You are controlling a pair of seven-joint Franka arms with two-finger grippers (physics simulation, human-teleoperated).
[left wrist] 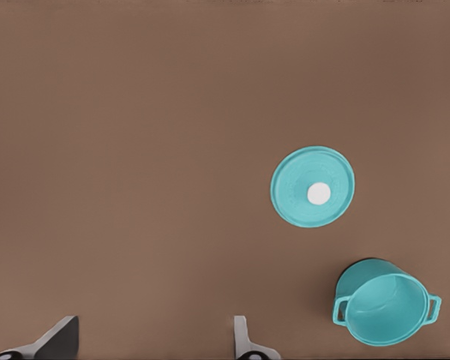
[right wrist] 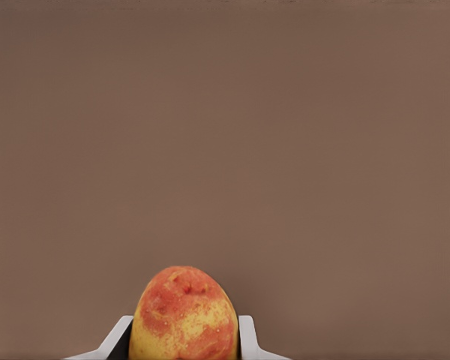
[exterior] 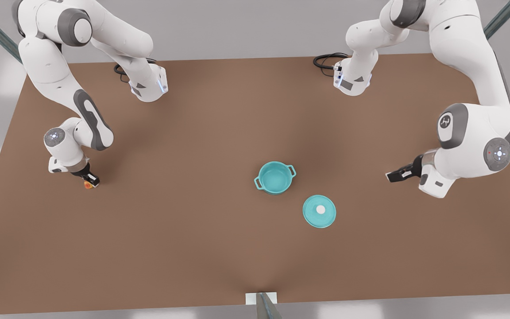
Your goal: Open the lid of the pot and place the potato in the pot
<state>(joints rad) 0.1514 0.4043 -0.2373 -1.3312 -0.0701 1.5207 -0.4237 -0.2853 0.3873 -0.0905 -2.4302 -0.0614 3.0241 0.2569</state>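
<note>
Potato (right wrist: 184, 315) is being gripped between the two fingers of the right hand (right wrist: 181, 337), as shown close up in the right wrist view, with the fingers pressed against its two sides. In the front view this hand (exterior: 89, 179) is being held low over the brown table (exterior: 193, 248) at the front view's left, and the potato (exterior: 88, 184) is being seen as a small orange speck at its tip, at or just above the table.

Nearer the middle of the table, the pot (exterior: 275, 178) is standing open, its teal inside empty, with its two loop handles on opposite sides. The pot lid (exterior: 319, 211) is lying flat on the table just beside it, apart from the rim, knob upward, so the opening step is judged as done.

At the front view's right, the left hand (exterior: 399, 173) is being held open and empty above the table, waiting; its spread fingers (left wrist: 56, 341) are seen in the left wrist view, with the lid (left wrist: 313, 186) and the pot (left wrist: 386, 309) beyond them.

The coming move is being governed by one relation: the pot lies well apart from the potato-holding hand, toward the front view's right, so a lift and a long sideways carry to above the rim are being called for before release.
</note>
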